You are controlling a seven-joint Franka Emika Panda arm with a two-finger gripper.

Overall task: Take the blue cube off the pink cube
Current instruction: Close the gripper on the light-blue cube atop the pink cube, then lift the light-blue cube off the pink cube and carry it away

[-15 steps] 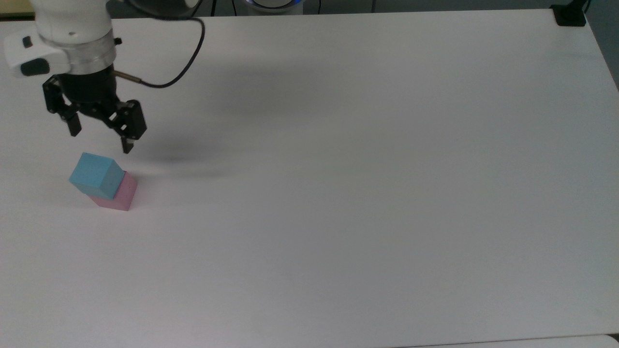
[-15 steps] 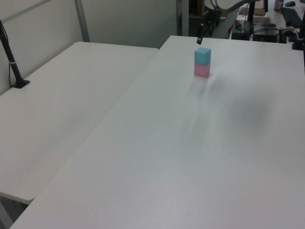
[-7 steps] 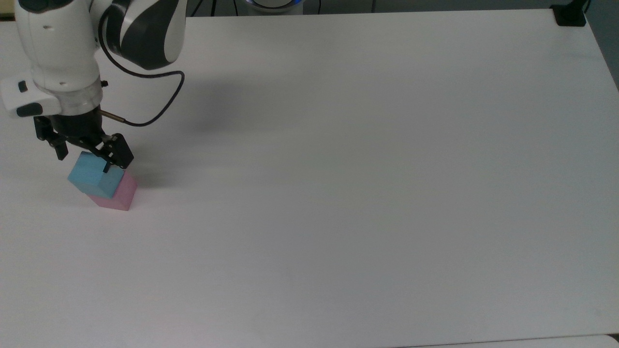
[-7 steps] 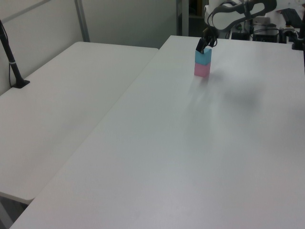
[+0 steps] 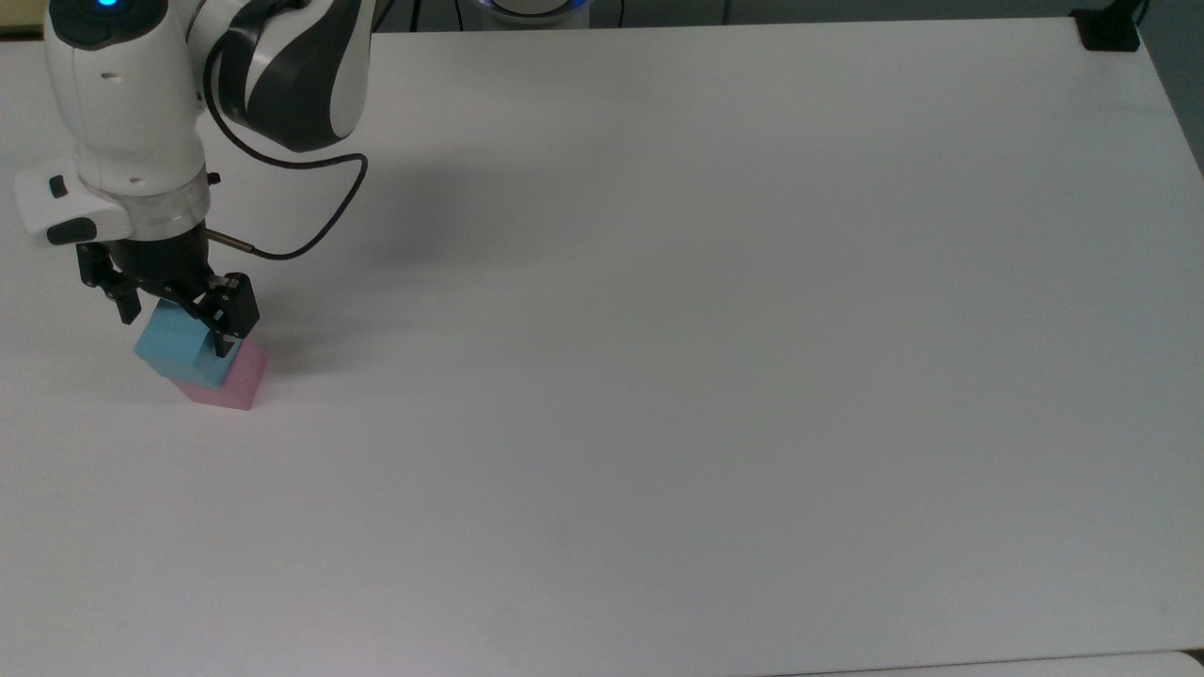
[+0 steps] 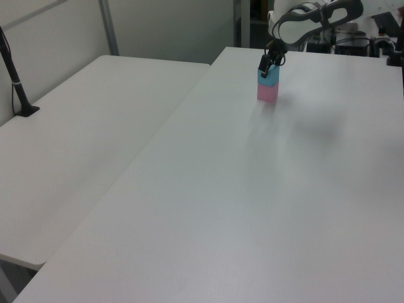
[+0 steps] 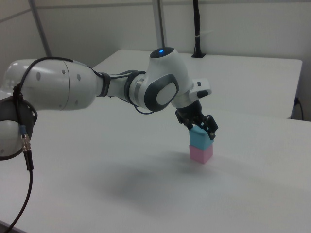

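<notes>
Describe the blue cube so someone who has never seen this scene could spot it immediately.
On the white table, look near the top view's left edge, under the arm's black end effector. There two small cubes form a stack: the blue cube is the upper one, sky-blue and plain, resting on the pink cube, with the fingers straddling it.

Since a second ago the hand (image 5: 174,335) comes down from above and behind the blue cube (image 5: 172,344) to straddle it, one finger on each side, the gap between them still fully open, not visibly clamped.
</notes>
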